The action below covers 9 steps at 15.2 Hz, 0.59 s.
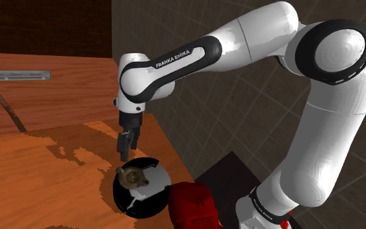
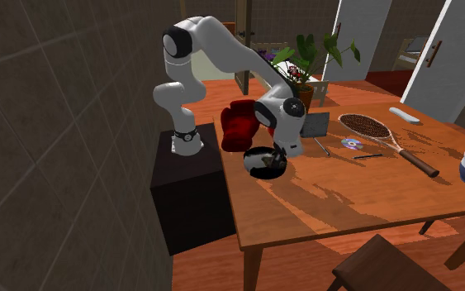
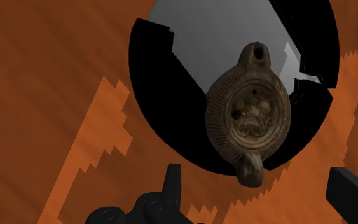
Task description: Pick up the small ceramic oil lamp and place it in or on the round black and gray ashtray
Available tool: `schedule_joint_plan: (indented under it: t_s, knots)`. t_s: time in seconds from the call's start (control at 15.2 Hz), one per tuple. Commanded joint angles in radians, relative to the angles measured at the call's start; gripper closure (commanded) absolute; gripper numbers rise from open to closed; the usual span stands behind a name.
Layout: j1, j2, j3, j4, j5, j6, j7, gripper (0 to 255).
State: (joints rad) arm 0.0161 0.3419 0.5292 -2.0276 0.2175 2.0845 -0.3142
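While the brown oil lamp lies flat in the round black and grey ashtray, its handle poking over the rim, the gripper hovers just above, fingers spread wide and touching nothing. Looks like placement is done, so the job now is a clean exit. Go straight up, no sideways drift, so neither fingertip clips that handle. Mind the red glove just beside the ashtray on the shoulder view's right.
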Motion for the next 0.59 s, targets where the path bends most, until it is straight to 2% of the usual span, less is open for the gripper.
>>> schedule_joint_plan:
  t_s: [0.0,0.07,0.53]
  knots:
    - [-0.014,-0.024,-0.002,0.035,0.003,-0.061,-0.005,0]
    - [-0.019,-0.031,-0.003,0.053,0.003,-0.087,-0.005,0]
    - [-0.019,-0.031,-0.003,0.053,0.003,-0.087,-0.005,0]
